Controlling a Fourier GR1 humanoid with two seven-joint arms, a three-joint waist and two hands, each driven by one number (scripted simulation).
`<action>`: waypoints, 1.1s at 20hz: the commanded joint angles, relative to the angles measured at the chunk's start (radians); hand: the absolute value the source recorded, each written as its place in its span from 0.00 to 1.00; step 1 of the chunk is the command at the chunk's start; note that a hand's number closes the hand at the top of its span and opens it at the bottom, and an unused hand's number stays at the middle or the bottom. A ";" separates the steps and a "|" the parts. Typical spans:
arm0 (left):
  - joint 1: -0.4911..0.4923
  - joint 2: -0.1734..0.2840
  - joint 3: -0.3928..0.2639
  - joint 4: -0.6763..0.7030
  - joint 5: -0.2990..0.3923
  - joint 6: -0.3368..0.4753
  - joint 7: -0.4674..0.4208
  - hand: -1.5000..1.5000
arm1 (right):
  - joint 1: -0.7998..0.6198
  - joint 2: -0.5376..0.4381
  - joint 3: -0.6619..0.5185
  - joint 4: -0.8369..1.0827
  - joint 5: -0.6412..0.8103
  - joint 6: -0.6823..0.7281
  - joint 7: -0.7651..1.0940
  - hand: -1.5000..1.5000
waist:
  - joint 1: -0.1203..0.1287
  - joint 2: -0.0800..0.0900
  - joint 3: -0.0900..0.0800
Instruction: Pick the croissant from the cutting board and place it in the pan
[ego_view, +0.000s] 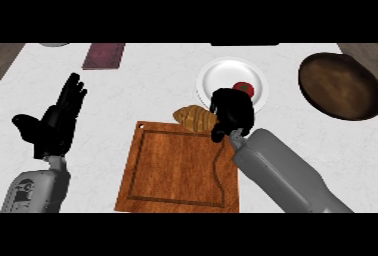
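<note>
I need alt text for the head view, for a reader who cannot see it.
The right hand, fingers curled, is at the golden croissant on the far edge of the wooden cutting board. Beyond: a white plate with a red fruit; at right, a dark round pan. The left hand rests open.

A: What's at the middle of the frame?
B: A board (173, 172), with a croissant (193, 118) at its top edge. The right hand (232, 114) hangs just right of the croissant, fingers curled downward, overlapping the board's top right corner.
A: Touching it?
B: Can't tell.
A: And above?
B: A white plate (221, 77) with a red thing (244, 88) on it, partly behind the hand. A brown pan (338, 86) sits at upper right.
A: The left side?
B: The left hand (53, 125) rests open, fingers up. A maroon slab (103, 55) lies at upper left.
</note>
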 joint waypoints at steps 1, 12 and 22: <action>0.024 0.011 0.015 -0.014 0.026 -0.025 -0.008 0.50 | 0.017 -0.078 -0.026 -0.145 0.103 -0.100 0.042 1.00 | -0.003 -0.003 0.000; -0.016 0.006 0.010 0.016 0.024 -0.034 -0.013 0.50 | 0.059 -0.191 -0.327 -0.252 0.094 -0.254 -0.031 1.00 | 0.011 0.008 0.001; -0.032 0.028 0.020 -0.017 0.021 -0.034 0.030 0.50 | 0.067 -0.362 -0.636 0.085 -0.113 -0.279 -0.429 1.00 | 0.029 0.013 0.001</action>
